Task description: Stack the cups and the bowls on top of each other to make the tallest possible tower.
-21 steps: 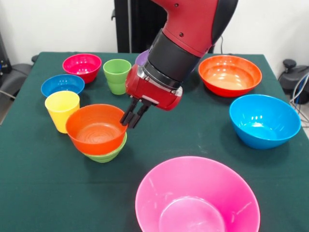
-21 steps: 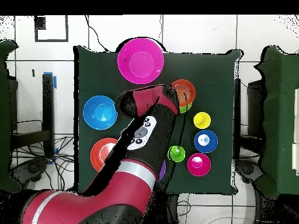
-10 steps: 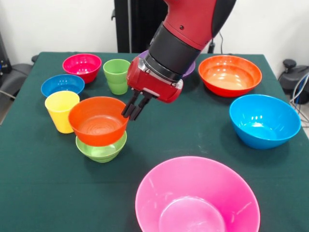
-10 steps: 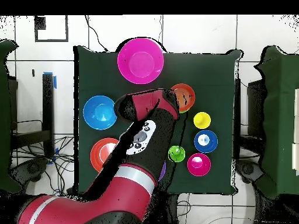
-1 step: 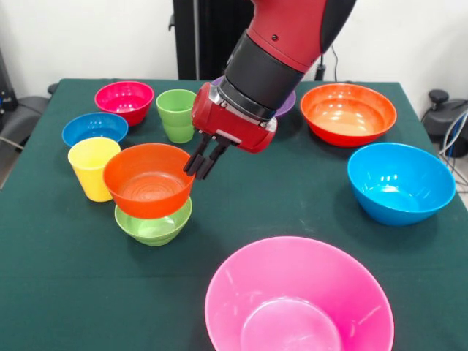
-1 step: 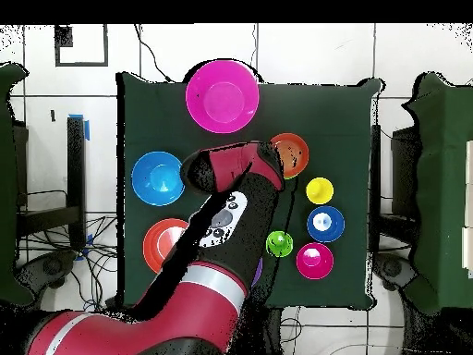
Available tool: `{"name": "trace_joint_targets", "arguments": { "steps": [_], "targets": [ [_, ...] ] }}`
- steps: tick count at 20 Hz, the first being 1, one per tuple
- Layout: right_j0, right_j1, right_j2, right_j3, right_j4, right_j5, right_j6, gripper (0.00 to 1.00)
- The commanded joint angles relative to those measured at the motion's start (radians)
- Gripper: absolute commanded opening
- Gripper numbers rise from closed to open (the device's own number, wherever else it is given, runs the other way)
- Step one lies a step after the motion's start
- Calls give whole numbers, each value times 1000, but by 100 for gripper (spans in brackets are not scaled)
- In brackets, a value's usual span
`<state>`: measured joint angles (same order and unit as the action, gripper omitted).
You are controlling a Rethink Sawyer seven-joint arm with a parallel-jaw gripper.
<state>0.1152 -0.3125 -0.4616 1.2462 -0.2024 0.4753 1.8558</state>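
My gripper [image 5: 197, 170] is shut on the right rim of the small orange-red bowl [image 5: 148, 180], holding it lifted just above the small light-green bowl [image 5: 155, 224]. In the overhead view the arm hides the gripper, and the orange-red bowl [image 6: 291, 153] shows beside it. The yellow cup [image 5: 93, 167] stands left of the held bowl, and the light-green cup [image 5: 177, 114] stands behind it. The light blue bowl [image 5: 399, 182] rests at the right. The big pink bowl [image 5: 298, 300] is at the front. The large orange bowl [image 5: 348, 112] sits at the back right.
A dark blue bowl [image 5: 94, 128] and a magenta-red bowl [image 5: 124, 99] sit at the back left. A purple bowl [image 5: 287, 103] is mostly hidden behind the arm. The table's green cloth [image 5: 292, 197] spreads between the bowls.
The gripper rose with the orange-red bowl, lifting it out of the light-green bowl, which stayed on the cloth. In the last half second it hardly moved.
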Motion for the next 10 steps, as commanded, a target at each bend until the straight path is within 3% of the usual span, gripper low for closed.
{"name": "trace_joint_targets", "arguments": {
  "steps": [1, 10],
  "targets": [
    [6, 25, 121, 33, 1, 39, 70, 0],
    [5, 29, 121, 23, 1, 30, 72, 0]
  ]
}}
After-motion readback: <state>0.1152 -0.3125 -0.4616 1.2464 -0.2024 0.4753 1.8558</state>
